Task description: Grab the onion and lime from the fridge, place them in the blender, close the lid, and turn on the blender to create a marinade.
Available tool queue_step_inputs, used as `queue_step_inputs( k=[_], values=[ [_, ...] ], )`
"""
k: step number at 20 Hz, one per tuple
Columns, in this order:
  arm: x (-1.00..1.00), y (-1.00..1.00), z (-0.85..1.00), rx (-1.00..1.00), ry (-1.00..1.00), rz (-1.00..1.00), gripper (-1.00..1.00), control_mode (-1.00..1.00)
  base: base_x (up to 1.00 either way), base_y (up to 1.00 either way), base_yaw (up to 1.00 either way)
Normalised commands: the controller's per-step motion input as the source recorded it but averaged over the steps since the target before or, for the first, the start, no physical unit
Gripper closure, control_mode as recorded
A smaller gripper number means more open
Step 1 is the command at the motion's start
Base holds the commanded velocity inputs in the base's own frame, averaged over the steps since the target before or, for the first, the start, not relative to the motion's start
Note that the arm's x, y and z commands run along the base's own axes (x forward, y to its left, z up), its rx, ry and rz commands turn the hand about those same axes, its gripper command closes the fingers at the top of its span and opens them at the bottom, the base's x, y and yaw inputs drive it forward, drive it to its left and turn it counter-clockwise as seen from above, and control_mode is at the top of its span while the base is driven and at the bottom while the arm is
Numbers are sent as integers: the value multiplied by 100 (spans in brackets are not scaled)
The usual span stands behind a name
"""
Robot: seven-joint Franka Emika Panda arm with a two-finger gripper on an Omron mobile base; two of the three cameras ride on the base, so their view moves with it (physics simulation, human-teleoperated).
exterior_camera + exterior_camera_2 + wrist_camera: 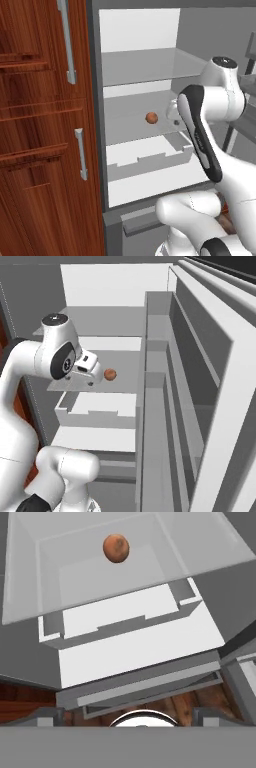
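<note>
- The small round orange-brown onion (151, 118) sat alone on the middle pale glass shelf (125, 112) of the tall grey-walled fridge (96, 125), out toward the middle of the pane and well clear of the walls.
- In the hand view the onion (116, 548) showed near the top, resting on that clear shelf (30, 587), with the white drawer (125, 632) below it.
- From the right base view the onion (110, 374) lay just beside the white two-finger gripper (95, 373), apart from it, not touching.
- The gripper was at shelf height at the fridge's front; its claw was spread wide with nothing between the fingers.
- The white arm (200, 130) reached in from the lower right of the left base view, elbow bent.
- Beside the fridge stood the red-brown wooden cupboard (40, 125) with its metal handles (81, 152).
- On the other side the open fridge door held grey racks (160, 406), stacked one above another.
</note>
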Motion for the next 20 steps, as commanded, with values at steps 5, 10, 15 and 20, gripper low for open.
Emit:
queue_step_inputs(
  k=[5,10,15,20],
  values=[
    [24,0,-56,-1,-7,0,-100,-100,0,0,0],
    [58,0,-32,0,-7,0,-100,-100,0,0,0],
    [74,0,0,0,-1,0,-100,-100,0,0,0],
    [68,0,-3,0,-2,0,-100,-100,0,0,0]
  ],
)
